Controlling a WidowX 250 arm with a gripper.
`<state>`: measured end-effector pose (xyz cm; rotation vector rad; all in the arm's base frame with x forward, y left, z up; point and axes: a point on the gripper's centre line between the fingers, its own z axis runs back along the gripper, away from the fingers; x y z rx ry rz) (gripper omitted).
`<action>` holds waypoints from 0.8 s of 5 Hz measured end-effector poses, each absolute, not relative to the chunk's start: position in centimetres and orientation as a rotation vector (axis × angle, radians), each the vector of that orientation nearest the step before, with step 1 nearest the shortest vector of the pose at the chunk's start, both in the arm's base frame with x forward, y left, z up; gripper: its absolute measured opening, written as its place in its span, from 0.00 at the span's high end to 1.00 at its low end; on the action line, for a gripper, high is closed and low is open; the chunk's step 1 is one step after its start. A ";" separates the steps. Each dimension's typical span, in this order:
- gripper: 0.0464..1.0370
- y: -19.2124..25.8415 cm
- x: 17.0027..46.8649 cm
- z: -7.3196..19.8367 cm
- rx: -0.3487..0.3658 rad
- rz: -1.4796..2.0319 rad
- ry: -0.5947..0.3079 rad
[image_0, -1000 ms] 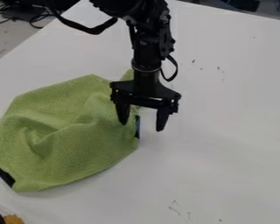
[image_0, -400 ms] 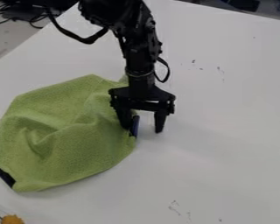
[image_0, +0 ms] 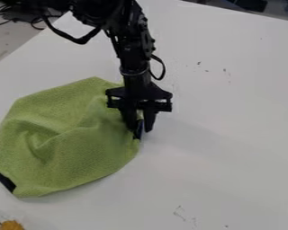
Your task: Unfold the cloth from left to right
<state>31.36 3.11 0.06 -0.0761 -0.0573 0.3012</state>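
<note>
The black gripper hangs down at the right edge of the green cloth. Its two fingers have come close together around the cloth's edge, beside a dark blue tag there, but are not yet shut on it. The cloth lies bunched on the left half of the table, with a raised fold near its middle. A second dark patch sits at its lower left corner. Part of the cloth's upper right edge is hidden behind the arm.
The white table stretches out right of the cloth, with a few small dark marks on it. An orange fuzzy object is at the lower left corner. Black cables lie beyond the table at the upper left.
The gripper has moved a little to the left, and its fingers have closed from wide apart to near each other at the cloth's right edge. The cloth has barely shifted.
</note>
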 end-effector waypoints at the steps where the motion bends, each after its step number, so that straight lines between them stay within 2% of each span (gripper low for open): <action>1: 0.86 3.3 31.3 0.0 -0.069 0.294 -0.060; 2: 0.96 3.3 31.3 -0.1 -0.065 0.288 -0.065; 4: 0.99 3.7 32.4 1.2 0.015 0.226 -0.071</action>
